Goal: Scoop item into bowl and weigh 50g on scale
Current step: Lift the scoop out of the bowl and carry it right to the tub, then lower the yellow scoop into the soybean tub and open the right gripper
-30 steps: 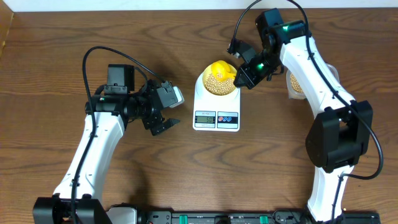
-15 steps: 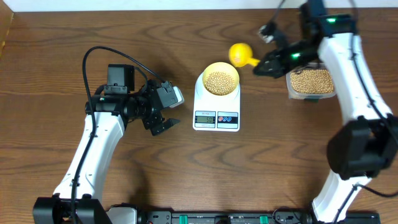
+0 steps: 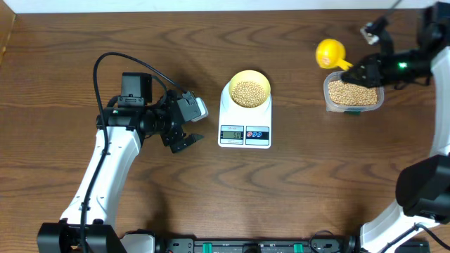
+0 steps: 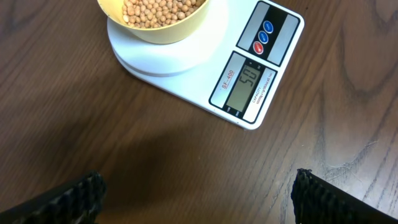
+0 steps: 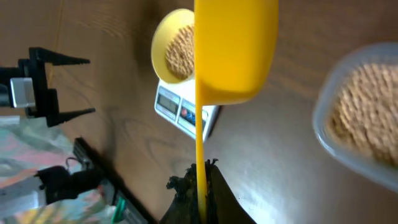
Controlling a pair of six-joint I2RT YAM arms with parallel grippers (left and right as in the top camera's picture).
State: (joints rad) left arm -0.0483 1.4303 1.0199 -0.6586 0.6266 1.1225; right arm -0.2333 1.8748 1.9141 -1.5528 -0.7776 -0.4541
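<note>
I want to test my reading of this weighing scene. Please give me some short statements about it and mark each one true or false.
1. The bowl stands on the scale. True.
2. The bowl is empty. False: it holds beans.
3. The right gripper holds the scoop. True: it is shut on the handle.
4. The scoop is over the bowl. False: it is far to the right, near the tub.
5. The left gripper is shut on the scale. False: it is open, beside the scale, and touches nothing.
</note>
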